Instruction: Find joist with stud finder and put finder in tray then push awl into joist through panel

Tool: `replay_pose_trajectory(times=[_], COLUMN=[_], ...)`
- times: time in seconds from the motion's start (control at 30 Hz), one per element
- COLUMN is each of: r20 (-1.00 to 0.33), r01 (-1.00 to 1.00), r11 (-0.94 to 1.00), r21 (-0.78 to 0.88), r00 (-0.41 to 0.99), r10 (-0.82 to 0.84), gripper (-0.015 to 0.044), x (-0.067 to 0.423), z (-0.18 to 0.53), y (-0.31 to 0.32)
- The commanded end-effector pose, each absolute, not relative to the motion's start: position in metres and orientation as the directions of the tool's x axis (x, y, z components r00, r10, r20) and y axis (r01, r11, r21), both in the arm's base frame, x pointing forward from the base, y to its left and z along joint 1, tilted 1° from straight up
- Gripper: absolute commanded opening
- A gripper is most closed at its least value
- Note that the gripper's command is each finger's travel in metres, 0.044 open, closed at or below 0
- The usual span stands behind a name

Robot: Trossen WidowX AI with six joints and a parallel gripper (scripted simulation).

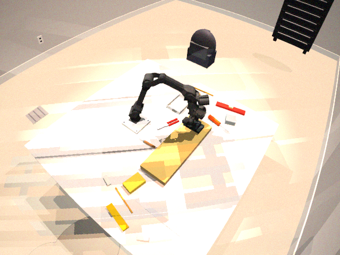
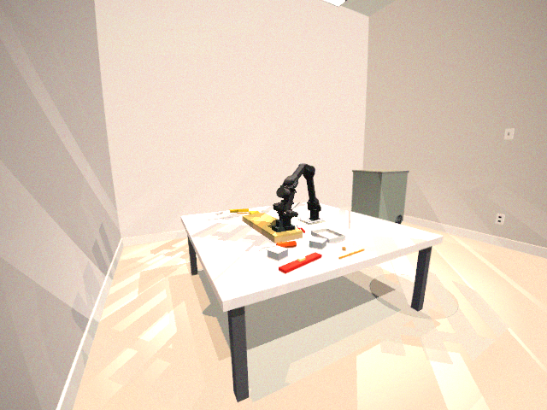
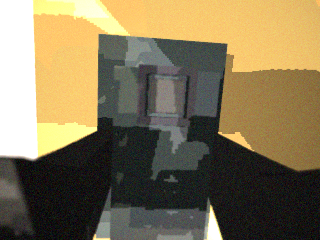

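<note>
My gripper [image 1: 193,124] [image 2: 282,223] [image 3: 160,155] is shut on the stud finder [image 1: 198,127] [image 3: 161,125], a dark grey flat box with a small square window. It holds the finder flat on the far end of the yellow floor panel [image 1: 170,156] [image 2: 258,222] [image 3: 275,50]. The white tray [image 1: 177,104] [image 2: 329,234] lies just beyond that end, beside the arm. An orange-handled pointed tool [image 1: 214,120] [image 2: 285,243] lies right of the panel, and a red-handled one [image 1: 172,121] lies to its left. I cannot tell which is the awl.
A red level [image 1: 230,108] [image 2: 300,262] and a small grey block [image 1: 230,119] [image 2: 277,252] lie right of the panel. Pencils [image 1: 149,143] [image 1: 123,200] and yellow blocks [image 1: 133,182] [image 1: 117,217] lie near its front end. The arm's base [image 1: 136,124] stands to the left.
</note>
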State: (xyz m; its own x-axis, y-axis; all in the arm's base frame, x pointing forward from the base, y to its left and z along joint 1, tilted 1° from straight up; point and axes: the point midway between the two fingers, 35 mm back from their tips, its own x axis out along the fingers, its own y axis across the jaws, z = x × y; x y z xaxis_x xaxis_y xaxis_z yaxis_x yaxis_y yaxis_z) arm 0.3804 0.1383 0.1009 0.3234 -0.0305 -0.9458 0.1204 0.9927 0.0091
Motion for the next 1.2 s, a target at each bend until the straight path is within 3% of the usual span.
replay_pose_trajectory(times=[0.0,1.17], r20=[-0.946,-0.946], r01=[0.122,0.122], r11=[0.993,0.992], r21=[0.004,-0.002], r00=[0.322,0.322], r10=[-0.036,-0.042], gripper=[0.0,0.0], x=[0.379,0.371], z=[0.101,0.1], y=[0.127,0.063])
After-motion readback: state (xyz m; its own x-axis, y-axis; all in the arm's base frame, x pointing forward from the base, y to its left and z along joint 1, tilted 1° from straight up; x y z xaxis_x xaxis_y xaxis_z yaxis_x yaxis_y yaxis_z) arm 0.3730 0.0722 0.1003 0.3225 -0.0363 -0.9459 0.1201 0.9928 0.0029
